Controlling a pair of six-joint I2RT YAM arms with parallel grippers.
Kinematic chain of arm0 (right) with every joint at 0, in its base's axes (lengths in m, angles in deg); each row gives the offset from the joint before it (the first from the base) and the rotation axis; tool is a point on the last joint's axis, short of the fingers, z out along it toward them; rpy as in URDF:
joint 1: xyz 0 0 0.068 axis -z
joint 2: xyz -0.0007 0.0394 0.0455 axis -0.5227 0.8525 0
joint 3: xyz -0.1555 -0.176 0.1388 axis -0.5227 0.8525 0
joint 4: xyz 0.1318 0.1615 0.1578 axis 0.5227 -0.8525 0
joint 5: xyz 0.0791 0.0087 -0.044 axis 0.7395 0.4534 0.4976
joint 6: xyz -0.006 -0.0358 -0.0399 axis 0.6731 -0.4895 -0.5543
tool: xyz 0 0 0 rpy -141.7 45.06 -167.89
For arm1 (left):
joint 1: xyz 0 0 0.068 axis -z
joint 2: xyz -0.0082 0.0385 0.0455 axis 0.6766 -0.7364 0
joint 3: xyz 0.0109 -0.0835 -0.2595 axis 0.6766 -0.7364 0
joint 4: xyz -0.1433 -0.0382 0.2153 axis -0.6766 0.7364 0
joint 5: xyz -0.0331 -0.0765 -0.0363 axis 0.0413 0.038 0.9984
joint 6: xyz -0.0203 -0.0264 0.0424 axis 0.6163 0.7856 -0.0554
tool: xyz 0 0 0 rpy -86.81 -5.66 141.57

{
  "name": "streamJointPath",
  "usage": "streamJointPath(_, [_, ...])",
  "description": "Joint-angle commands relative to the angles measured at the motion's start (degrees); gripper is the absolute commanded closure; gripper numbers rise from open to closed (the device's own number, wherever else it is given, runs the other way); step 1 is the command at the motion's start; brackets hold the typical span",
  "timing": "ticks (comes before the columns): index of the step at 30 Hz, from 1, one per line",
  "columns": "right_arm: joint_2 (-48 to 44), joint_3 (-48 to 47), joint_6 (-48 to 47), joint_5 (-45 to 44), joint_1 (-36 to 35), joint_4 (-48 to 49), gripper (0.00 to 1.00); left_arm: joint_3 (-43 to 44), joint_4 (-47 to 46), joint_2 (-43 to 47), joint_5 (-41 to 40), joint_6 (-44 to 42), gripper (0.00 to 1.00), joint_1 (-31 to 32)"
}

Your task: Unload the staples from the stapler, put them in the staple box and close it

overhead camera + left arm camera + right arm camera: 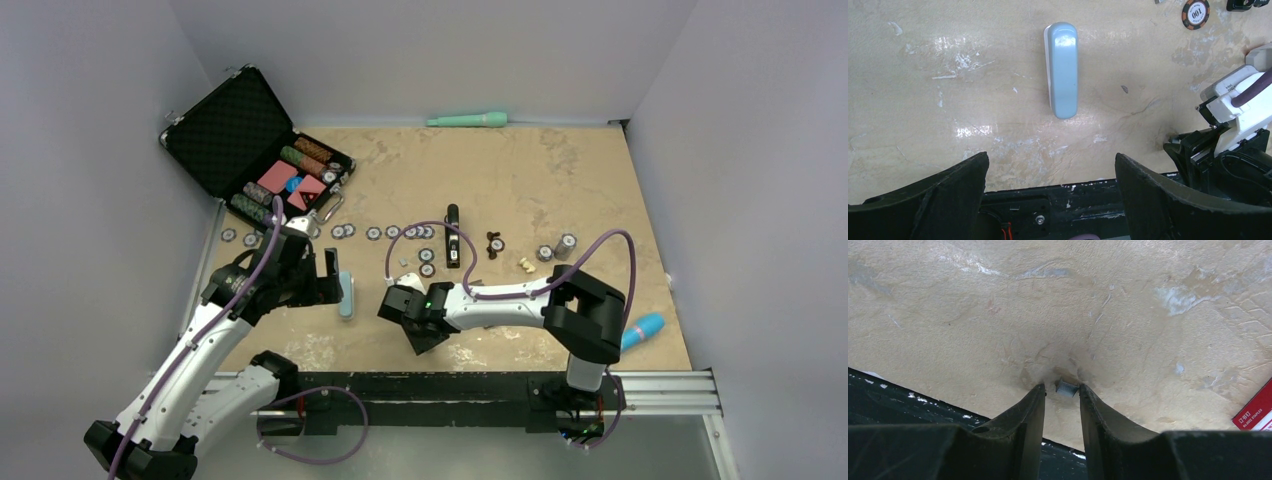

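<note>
Staples (1067,388) lie on the table (1158,300) between the tips of my right claw (1062,386), touching one finger and a sliver clear of the other, so the jaws are narrowly apart, not clamped. I see the stapler (453,236) at 12 o'clock from that claw. My left claw (1051,159) gapes wide over a blue bar (1063,70).

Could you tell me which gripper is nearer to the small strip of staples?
Right. The right gripper has the staples between its fingertips; the left gripper hangs well away, by the pale blue bar.
</note>
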Motion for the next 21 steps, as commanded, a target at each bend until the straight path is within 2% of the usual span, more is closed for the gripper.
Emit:
streamJointPath(1, [0.17,0.52,1.36,-0.13,-0.04,0.05,0.66,0.79,-0.87,0.68,0.09,0.53,0.00,-0.56])
streamJointPath(14, [1.07,-0.97,1.37,-1.91,-0.03,-1.02,0.71,0.74,-0.96,0.97,0.27,0.43,0.00,-0.47])
streamJointPath(21, [0.62,-2.79,1.46,-3.19,-0.04,-2.39,0.78,0.71,-1.05,0.97,0.45,0.35,0.00,-0.47])
